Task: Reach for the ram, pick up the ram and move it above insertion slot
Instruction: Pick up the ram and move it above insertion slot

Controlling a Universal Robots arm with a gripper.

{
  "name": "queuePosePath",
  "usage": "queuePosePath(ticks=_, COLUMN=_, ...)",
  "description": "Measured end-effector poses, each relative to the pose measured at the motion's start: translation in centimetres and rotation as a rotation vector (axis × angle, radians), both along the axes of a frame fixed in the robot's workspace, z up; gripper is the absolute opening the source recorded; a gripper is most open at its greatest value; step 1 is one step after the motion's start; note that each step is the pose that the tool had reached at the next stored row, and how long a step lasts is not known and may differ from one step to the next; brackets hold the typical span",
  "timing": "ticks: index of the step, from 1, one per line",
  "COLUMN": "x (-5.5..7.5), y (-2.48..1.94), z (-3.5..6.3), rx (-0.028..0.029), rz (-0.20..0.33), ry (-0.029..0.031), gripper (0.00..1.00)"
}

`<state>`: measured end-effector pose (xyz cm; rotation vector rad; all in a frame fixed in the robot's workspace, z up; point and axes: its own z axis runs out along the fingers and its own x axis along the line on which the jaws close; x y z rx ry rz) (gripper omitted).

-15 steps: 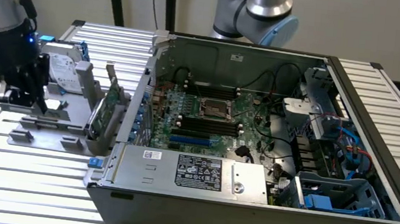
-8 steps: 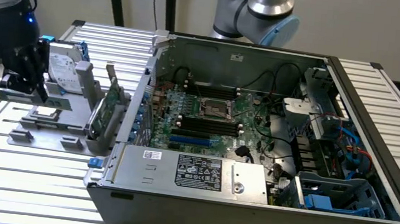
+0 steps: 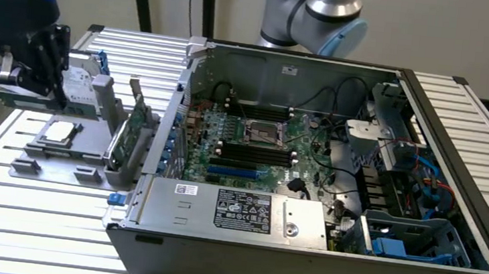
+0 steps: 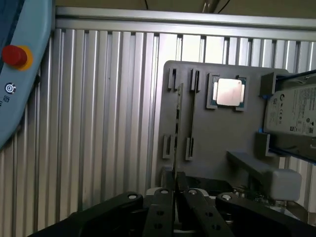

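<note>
Apparently the reaching and the grasp are behind the gripper [image 4: 175,197]: in the wrist view its two dark fingers [image 4: 160,207] are drawn in against the ram [image 4: 177,133], which appears edge-on as a thin line running straight out from between them. In the exterior view the gripper [image 3: 43,84] hangs raised over the grey holder tray [image 3: 53,166], with a greenish strip [image 3: 22,101] at its tips that I take to be the same ram, clear of the tray beneath it. I judge the pick-up done, or nearly so. What is left is the carry. The open computer case [image 3: 460,131] stands well apart from the gripper, and the black memory slots [image 3: 256,153] on the motherboard [image 3: 250,171] inside it have nothing above them. Beyond the fingertips the tray carries a silver processor [image 4: 229,92] and a labelled drive [image 4: 294,113]. The ram's chips cannot be seen, since only its edge faces the wrist camera. The contact between pads and board is hidden by the finger bodies, and the exterior view leaves the ram's outline vague against the tray parts behind it.
</note>
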<state>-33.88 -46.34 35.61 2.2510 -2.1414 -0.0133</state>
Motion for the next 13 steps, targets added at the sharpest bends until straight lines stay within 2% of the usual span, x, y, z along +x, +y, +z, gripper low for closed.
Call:
queuePosePath(ticks=6, x=2.6, y=0.01, z=1.77, rx=0.0055, rz=0.0, ry=0.0027, gripper=0.14)
queuePosePath(ticks=13, x=5.5, y=0.07, z=2.66, rx=0.0178, rz=0.0, ry=0.0027, gripper=0.14)
